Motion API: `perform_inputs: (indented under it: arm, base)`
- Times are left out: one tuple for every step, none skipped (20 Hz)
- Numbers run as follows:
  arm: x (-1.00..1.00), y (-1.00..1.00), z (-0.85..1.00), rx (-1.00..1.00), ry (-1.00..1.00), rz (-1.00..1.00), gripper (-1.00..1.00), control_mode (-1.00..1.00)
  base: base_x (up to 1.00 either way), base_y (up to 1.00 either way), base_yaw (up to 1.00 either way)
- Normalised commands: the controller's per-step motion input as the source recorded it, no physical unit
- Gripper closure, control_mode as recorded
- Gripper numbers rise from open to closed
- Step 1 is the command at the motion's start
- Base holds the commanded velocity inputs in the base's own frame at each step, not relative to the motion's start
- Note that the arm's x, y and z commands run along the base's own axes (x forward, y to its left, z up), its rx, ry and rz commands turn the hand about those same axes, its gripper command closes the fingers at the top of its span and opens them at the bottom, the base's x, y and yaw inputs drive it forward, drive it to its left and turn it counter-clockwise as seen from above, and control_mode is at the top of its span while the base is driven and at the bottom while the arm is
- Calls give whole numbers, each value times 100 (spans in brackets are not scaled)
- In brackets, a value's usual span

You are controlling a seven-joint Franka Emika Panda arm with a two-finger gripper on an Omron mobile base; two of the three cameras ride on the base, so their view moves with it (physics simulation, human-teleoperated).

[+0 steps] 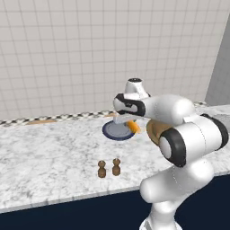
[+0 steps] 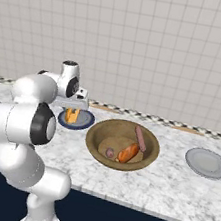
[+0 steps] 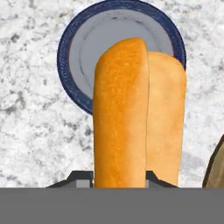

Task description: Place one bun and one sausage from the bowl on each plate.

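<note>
On the marble counter, your end effector is clamped on a bun, right above the dark blue plate near the back edge.

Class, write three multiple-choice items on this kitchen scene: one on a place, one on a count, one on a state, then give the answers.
1. The gripper hangs over: A the dark blue plate; B the wooden bowl; C the grey plate.
2. Small brown shakers on the counter: A one; B two; C four.
3. The gripper is: A open; B shut on nothing; C shut on the bun.

Answers: 1 A, the blue rim lies under the bun in the hand view. 2 B, a pair stands near the counter's front. 3 C, the bun rises between the fingertips.
</note>
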Motion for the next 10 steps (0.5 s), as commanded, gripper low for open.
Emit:
perform_inputs:
  arm:
    - [0,55,-24,-6,9,15,100,-100]
    - [0,59,-36,-8,5,12,100,-100]
    - [0,50,-64,-4,0,10,100,-100]
    - [14,33,-94,0,0,8,100,-100]
    - [31,43,-100,0,0,8,100,-100]
    - [44,41,-92,0,0,7,100,-100]
    - [64,48,-70,0,0,5,100,-100]
    - [77,48,-49,0,0,2,100,-100]
    - [80,49,-27,0,0,0,100,-100]
    - [72,55,-11,0,0,0,100,-100]
  base:
    - [0,0,0]
    - [0,0,0]
    - [0,0,0]
    - [0,0,0]
    - [0,0,0]
    - [0,0,0]
    - [0,0,0]
    - [0,0,0]
    - [0,0,0]
    - [0,0,0]
